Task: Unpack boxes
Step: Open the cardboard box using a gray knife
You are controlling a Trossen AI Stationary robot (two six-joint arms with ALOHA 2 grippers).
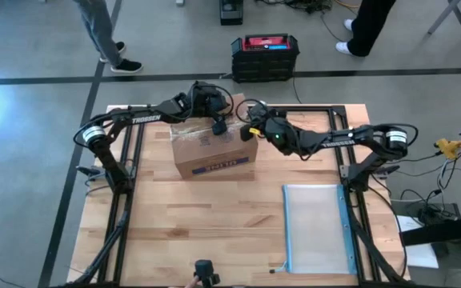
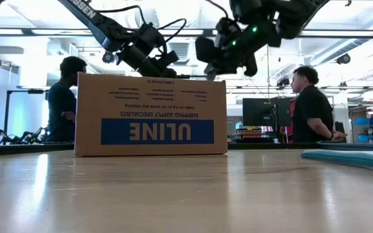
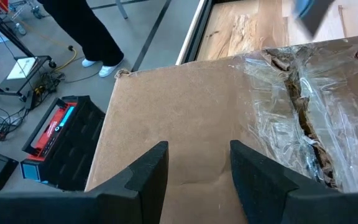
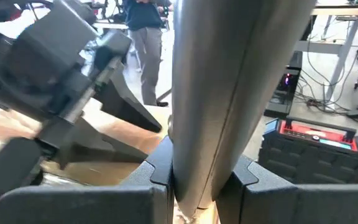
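The brown cardboard box (image 1: 213,154) with a blue ULINE label (image 2: 157,131) rests on its base at mid-table. The clear tape along its top seam (image 3: 303,112) is torn. My left gripper (image 3: 197,168) hangs open just over the far part of the box top (image 1: 218,126). Whether it touches the cardboard, I cannot tell. My right gripper (image 4: 204,177) hovers over the box's far right corner (image 1: 252,132), shut on a smooth grey bar-shaped tool (image 4: 229,74). My right gripper pinches the grey tool between its two fingers (image 4: 157,165), one on each side of its shaft (image 4: 201,162). The tool runs on past the fingertips, out of the wrist view. It is clear of the table. Which end it has cannot be told.
A clear, blue-edged pouch (image 1: 314,228) lies flat at the table's near right. A black crate with a red top (image 1: 264,56) stands on the floor beyond the far edge. People (image 2: 62,97) (image 2: 313,103) stand behind the table. Bare wood lies in front of the box.
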